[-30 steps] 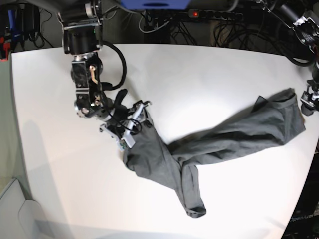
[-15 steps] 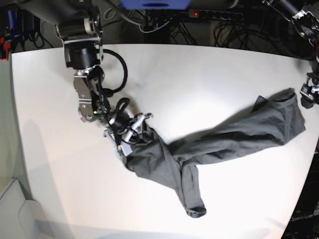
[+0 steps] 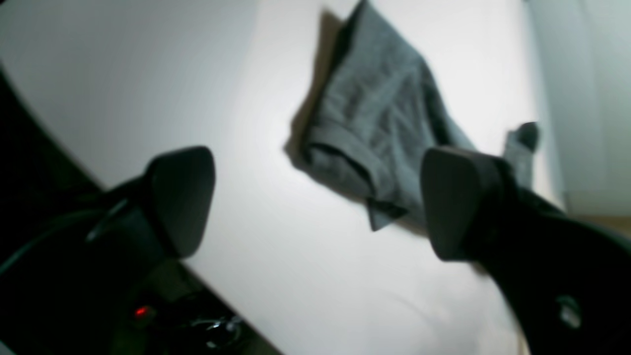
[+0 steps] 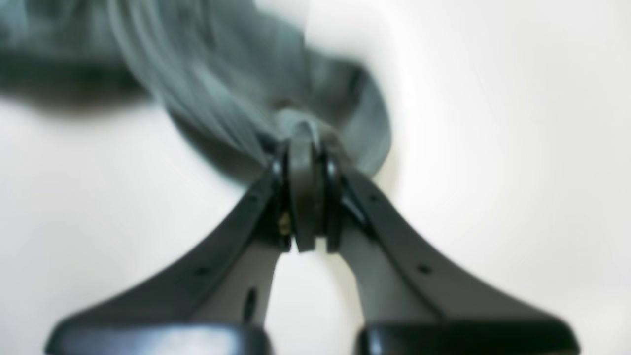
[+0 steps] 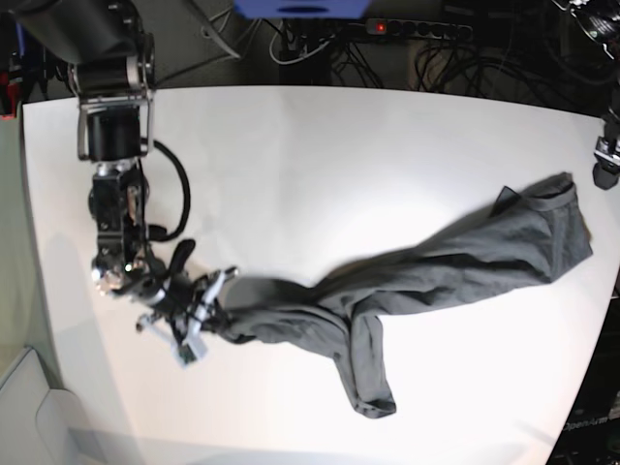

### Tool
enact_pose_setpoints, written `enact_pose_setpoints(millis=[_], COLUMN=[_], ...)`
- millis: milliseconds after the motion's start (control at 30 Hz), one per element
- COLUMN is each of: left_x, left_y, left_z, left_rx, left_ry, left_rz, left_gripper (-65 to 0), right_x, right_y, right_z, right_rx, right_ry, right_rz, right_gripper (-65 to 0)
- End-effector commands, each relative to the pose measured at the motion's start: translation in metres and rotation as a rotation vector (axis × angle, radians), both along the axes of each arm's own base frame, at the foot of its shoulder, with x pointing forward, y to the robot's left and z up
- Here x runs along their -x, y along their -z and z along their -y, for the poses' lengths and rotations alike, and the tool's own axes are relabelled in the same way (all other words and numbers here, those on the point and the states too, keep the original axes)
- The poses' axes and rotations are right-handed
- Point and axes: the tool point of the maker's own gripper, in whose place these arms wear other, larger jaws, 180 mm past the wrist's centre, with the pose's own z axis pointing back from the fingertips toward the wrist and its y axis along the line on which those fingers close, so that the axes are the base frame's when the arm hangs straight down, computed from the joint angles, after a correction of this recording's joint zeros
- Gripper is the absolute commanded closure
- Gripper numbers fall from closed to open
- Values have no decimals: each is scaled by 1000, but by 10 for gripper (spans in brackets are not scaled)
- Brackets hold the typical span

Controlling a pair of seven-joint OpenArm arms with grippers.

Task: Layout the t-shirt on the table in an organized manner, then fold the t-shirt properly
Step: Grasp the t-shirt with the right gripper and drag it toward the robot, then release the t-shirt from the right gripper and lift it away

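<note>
Wrinkled charcoal-grey cloth t-shirt (image 5: 426, 271) sprawls across the white table (image 5: 320, 155); right gripper (image 4: 306, 148) pinches its bunched end, left gripper (image 3: 315, 197) spread wide, empty.

The right end effector (image 5: 211, 312) sits low at the near left of the bench (image 5: 387, 155). Its two fingers (image 4: 305, 192) are pressed tight together, pinching a bit of the t-shirt (image 5: 426, 276). Its arm comes down from the far left and bends toward the middle. The left end effector (image 3: 315, 202) hangs at the far right edge, its two fingers (image 3: 180, 197) spread wide apart with nothing between them.
</note>
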Motion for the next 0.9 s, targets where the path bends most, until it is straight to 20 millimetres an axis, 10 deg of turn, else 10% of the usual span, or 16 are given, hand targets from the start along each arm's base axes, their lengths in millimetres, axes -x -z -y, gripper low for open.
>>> enact_pose_setpoints(millis=[0,267,767,867], left_x=[-2,23,36,35], left_y=[-17,-10,-34,-34], left_z=[-7,-6,2,2], left_rx=[-14,-24,-129,-128], left_ry=[-4,3,59,60], left_rz=[47,-11,-41,-36], left_gripper=[-650,-650,-650,-650], right_x=[-22,-89,-138,-128], right_y=[-57,-162,-135,-94], right_z=[-7,-29,-43,-20], right_rx=[-26,-89,-349,-305], right_ry=[-19,-37,10,49], right_rz=[136,275,180,88], right_gripper=[0,-4,-87,-181])
